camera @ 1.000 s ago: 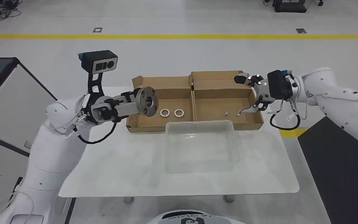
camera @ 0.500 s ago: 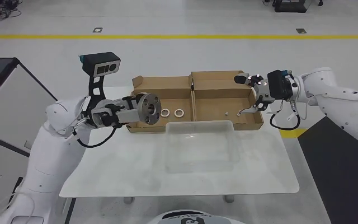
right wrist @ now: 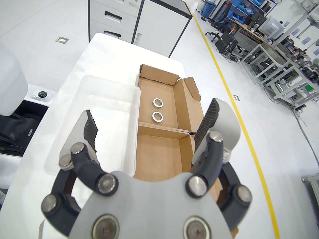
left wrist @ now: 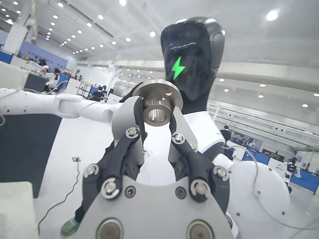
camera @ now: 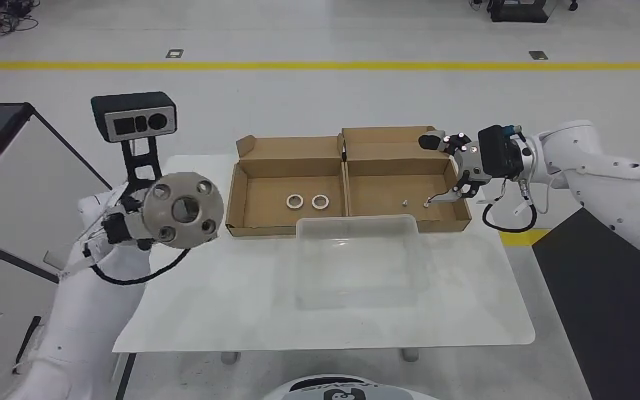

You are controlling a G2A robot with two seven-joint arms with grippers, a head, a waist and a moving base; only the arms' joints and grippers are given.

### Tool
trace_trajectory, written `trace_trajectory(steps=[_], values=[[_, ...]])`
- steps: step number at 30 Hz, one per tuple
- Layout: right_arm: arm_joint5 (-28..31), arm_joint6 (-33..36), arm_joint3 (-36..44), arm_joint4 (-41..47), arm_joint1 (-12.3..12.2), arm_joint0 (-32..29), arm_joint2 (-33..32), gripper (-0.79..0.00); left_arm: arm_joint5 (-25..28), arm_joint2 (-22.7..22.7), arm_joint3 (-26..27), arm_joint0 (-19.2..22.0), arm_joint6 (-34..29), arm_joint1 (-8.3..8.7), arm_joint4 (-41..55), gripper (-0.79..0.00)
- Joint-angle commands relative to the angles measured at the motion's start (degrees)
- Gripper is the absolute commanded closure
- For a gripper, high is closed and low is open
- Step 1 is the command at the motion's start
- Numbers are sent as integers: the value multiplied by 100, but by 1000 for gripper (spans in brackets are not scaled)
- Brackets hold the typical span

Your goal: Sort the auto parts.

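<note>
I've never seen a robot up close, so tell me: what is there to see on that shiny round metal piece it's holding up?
It is a silvery metal flanged hub: a flat round disc with a wide central bore, small holes around it and a short hollow collar on one side. The left gripper is shut on the collar, one finger each side; nothing else touches it. It is held in the air, left of the cardboard box, disc face up toward the top camera.
</note>
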State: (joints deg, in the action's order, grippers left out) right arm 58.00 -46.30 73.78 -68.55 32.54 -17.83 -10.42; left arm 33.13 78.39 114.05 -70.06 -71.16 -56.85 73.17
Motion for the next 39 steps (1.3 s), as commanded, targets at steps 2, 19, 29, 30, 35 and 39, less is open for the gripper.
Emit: trace_trajectory(steps=[2, 19, 29, 30, 35, 39], values=[[0, 0, 0, 0, 0, 0, 0, -785, 3, 153, -10, -99, 4, -86, 338, 0], [0, 0, 0, 0, 0, 0, 0, -785, -335, 746, -243, -285, -334, -501, -524, 0], [0, 0, 0, 0, 0, 0, 0, -785, -237, 874, -405, -429, -235, -557, -1014, 0], [0, 0, 0, 0, 0, 0, 0, -785, -215, 871, -389, -447, -213, -571, -869, 0], [0, 0, 0, 0, 0, 0, 0, -785, -208, 890, -336, -530, -206, -645, -85, 0], [0, 0, 0, 0, 0, 0, 0, -785, -242, 947, -321, -564, -241, -700, 422, 0]])
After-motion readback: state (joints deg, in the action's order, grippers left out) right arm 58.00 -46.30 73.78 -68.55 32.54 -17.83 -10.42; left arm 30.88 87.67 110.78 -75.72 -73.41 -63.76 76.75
